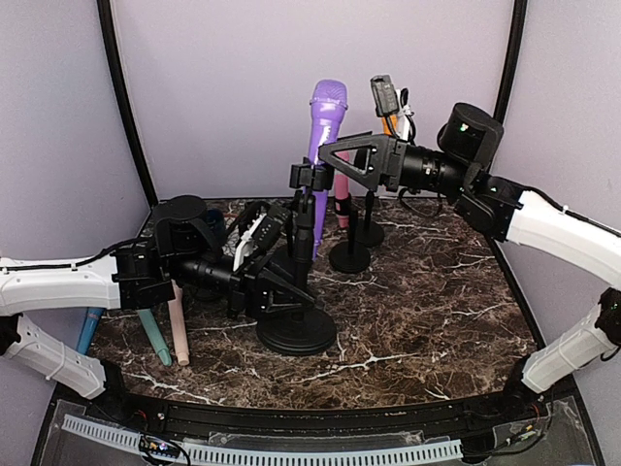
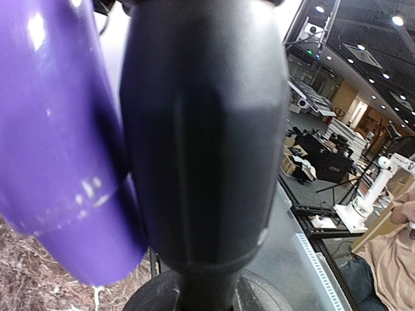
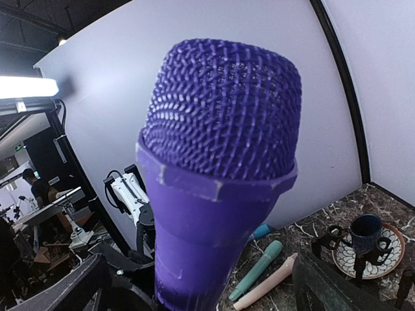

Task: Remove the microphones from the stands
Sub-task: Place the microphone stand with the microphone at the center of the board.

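1. From above, the light is even and soft; shadows on the table (image 1: 417,320) are weak.
2. My left wrist camera shows the microphone (image 2: 52,129) and stand (image 2: 201,129) blurred, with small glare spots.
3. My right wrist view is sharp on the microphone; a lamp (image 3: 26,87) glares at left, and straight lines bend at the edges.

Both arms wear glossy white shells on their long links, joined by matte black cylindrical joints. On the left arm (image 1: 58,280) a thin black cable runs along the white forearm into a blocky black wrist. The left gripper (image 1: 283,254) is black, with one white plate on its side. The right arm (image 1: 563,233) has a round black housing with a small green light, and the right gripper (image 1: 327,158) has a black, open triangular frame.
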Robot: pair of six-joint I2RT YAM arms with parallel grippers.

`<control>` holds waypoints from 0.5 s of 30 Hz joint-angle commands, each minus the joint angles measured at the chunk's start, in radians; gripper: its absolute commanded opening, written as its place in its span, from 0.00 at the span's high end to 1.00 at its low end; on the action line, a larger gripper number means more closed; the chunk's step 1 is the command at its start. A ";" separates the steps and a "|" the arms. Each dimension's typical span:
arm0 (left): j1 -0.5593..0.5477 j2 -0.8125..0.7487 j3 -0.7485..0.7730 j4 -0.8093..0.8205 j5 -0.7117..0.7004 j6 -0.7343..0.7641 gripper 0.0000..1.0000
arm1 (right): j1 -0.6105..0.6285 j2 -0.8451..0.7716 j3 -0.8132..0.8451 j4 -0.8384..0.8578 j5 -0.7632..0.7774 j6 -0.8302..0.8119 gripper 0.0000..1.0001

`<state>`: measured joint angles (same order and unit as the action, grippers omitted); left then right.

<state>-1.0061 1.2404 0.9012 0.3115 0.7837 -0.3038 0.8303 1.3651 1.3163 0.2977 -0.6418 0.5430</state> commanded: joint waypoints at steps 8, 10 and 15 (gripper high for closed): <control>0.001 -0.005 0.018 0.040 -0.054 0.034 1.00 | -0.010 -0.028 -0.029 0.178 -0.113 0.080 0.17; 0.019 -0.012 0.006 0.036 -0.094 0.032 1.00 | -0.017 -0.053 -0.054 0.205 -0.125 0.100 0.22; 0.057 -0.028 -0.041 0.087 -0.130 -0.005 1.00 | -0.031 -0.103 -0.105 0.255 -0.138 0.152 0.30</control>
<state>-0.9829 1.2640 0.8848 0.3008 0.7162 -0.2810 0.8028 1.3144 1.2335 0.4492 -0.7403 0.6556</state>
